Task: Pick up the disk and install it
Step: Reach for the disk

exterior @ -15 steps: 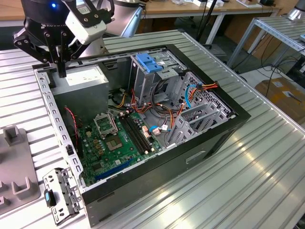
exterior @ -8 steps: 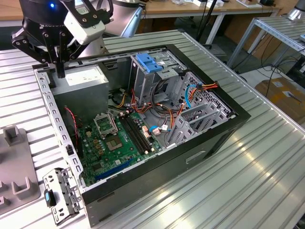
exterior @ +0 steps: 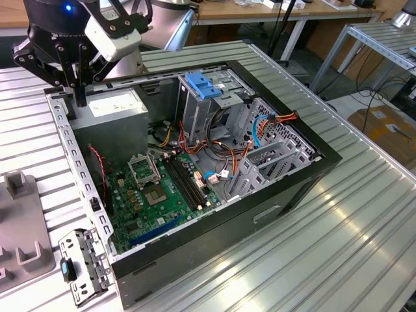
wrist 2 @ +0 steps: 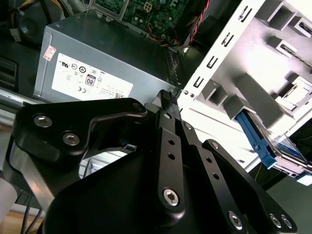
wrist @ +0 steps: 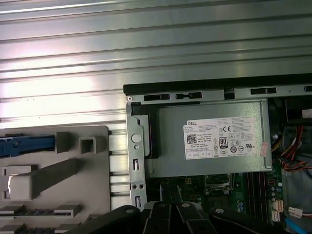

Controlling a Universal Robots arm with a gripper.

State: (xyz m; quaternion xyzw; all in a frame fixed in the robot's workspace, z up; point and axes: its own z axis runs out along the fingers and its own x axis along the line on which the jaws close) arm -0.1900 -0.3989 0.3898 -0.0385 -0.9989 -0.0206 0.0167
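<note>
The disk (wrist: 27, 145) lies in a slot of the grey holder (wrist: 73, 170) on the ridged metal desk (wrist: 146, 48), outside the computer case (exterior: 195, 257) and on the exterior view's left of it. In the second wrist view its blue rail (wrist 2: 256, 141) shows between the holder's posts, with part of the flat body beside it.

The gripper (wrist 2: 168, 97) hangs over the far left corner of the case, just above the power supply (wrist 2: 97, 63), apart from the disk. Its 2 fingers (wrist 2: 168, 129) are pressed together at the tips and pinch nothing.

I judge the disk to be stiff and dense for its size, so it should not bend, but a knock or drop would likely harm it. The plastic rails look smooth and may give a little. The safest hold is probably across the 2 long railed edges, near the middle of their length, so that the weight does not tip it. How much of those edges the holder's posts leave free I cannot tell.

The case lies open on its side. Inside are the power supply at the far left, the green motherboard (exterior: 162, 195) on the floor, loose red, orange and blue cables (exterior: 214, 153), and a tall grey drive cage (exterior: 195, 114) with a blue handle (exterior: 201, 84) at the far side. A perforated bracket (exterior: 84, 266) with a blue clip lies on the desk near the case's left corner.
</note>
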